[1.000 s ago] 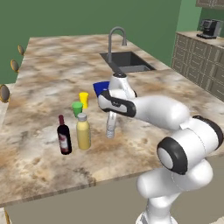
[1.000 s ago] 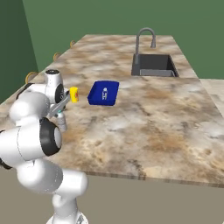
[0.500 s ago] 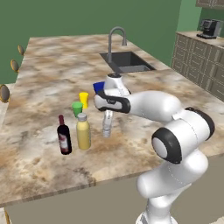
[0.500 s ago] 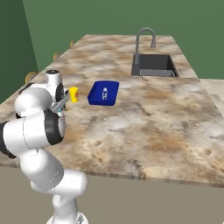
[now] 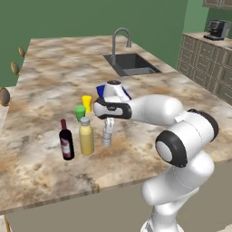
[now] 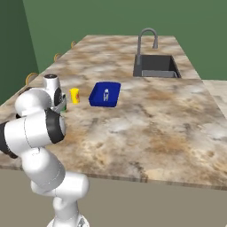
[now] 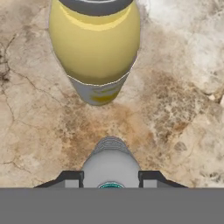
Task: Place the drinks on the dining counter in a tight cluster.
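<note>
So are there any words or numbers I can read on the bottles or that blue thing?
None can be read.
wine bottle: red label, print too blurred to read.
yellow bottle: no writing shows.
water bottle: no writing shows.
blue thing: a small white mark, too small to read.

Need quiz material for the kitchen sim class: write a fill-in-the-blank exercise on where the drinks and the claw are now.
1. The claw is shut on the small clear ____ bottle.
2. The yellow bottle has a ____ cap.
3. On the dining counter, the dark wine bottle stands beside the ____ bottle, on the side away from the claw.
4. The blue box lies between the yellow cup and the ____.

Missing words: water; grey; yellow; sink
</note>
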### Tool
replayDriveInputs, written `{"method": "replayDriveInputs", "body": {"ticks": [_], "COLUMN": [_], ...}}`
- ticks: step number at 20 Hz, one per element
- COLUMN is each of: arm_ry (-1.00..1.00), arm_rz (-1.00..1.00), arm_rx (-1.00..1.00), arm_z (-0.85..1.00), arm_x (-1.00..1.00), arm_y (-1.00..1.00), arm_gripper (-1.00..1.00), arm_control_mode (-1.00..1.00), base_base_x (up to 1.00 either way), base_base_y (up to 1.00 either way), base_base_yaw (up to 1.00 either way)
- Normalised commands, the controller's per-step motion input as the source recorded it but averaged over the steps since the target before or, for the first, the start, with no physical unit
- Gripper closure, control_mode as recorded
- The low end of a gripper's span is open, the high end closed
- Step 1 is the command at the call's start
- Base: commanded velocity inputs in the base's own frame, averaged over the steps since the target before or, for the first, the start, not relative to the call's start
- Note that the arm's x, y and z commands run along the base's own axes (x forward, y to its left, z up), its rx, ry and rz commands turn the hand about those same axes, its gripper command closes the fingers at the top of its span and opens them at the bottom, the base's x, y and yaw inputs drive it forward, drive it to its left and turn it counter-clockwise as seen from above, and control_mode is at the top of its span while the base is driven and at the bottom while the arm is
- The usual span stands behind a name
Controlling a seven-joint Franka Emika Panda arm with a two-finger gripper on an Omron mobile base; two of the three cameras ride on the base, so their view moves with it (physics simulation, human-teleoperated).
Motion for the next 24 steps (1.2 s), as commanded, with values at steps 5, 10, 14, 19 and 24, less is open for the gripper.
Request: {"method": "replayDriveInputs", "body": {"ticks": [5, 10, 14, 19, 24], "arm_ry": [0.0, 0.0, 0.0, 0.0, 0.0], "arm_rz": [0.06, 0.04, 0.03, 0.0, 0.0], "arm_rx": [0.0, 0.0, 0.0, 0.0, 0.0], "arm_z": [-0.33, -0.28, -0.08, 0.0, 0.0], "arm_x": [0.0, 0.01, 0.0, 0.0, 0.0], "arm_y": [0.04, 0.04, 0.04, 0.03, 0.0], "arm_gripper": [1.0, 1.0, 1.0, 1.0, -1.0], "arm_control_mode": [-1.0, -1.0, -1.0, -1.0, -1.0], "base_base_x": [0.0, 0.0, 0.0, 0.0, 0.0], "base_base_y": [0.0, 0.0, 0.0, 0.0, 0.0], "base_base_yaw": [0.0, 0.0, 0.0, 0.0, 0.0]}}
